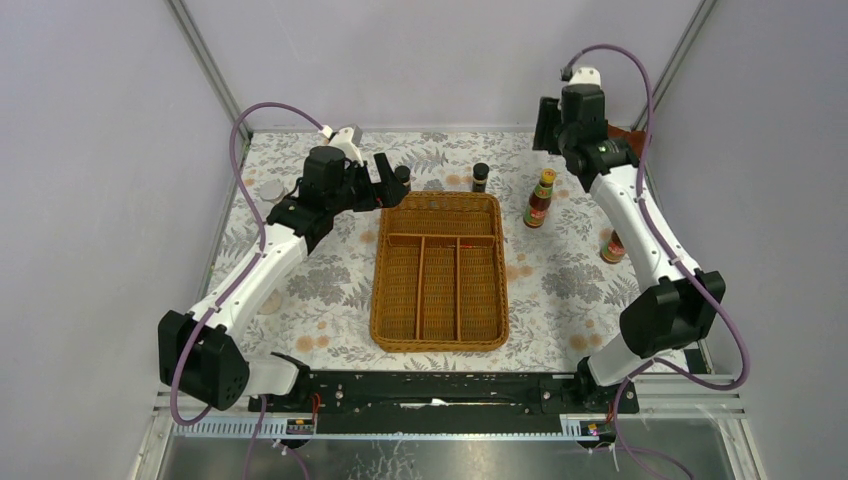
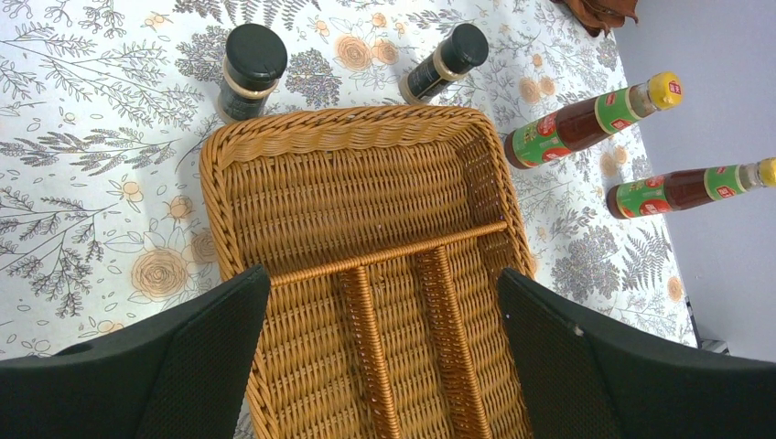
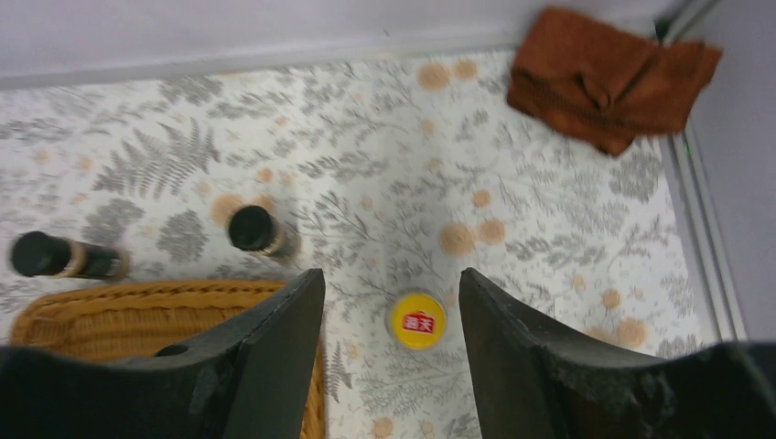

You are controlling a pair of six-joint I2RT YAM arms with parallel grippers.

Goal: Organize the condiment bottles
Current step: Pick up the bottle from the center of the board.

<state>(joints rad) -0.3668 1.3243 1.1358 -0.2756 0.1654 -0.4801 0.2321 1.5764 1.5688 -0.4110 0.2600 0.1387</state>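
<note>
Two dark black-capped bottles stand just beyond the wicker tray's far rim. Two red yellow-capped sauce bottles stand to the tray's right; in the top view one is free and the other is partly behind my right arm. A silver-lidded shaker shows left of my left arm. My left gripper hangs wide open over the tray, holding nothing. My right gripper is open, high above a sauce bottle's yellow cap.
The brown wicker tray with dividers lies mid-table, its compartments bare. A rust-brown cloth lies crumpled in the far right corner by the wall. Walls close in the table on the left, back and right.
</note>
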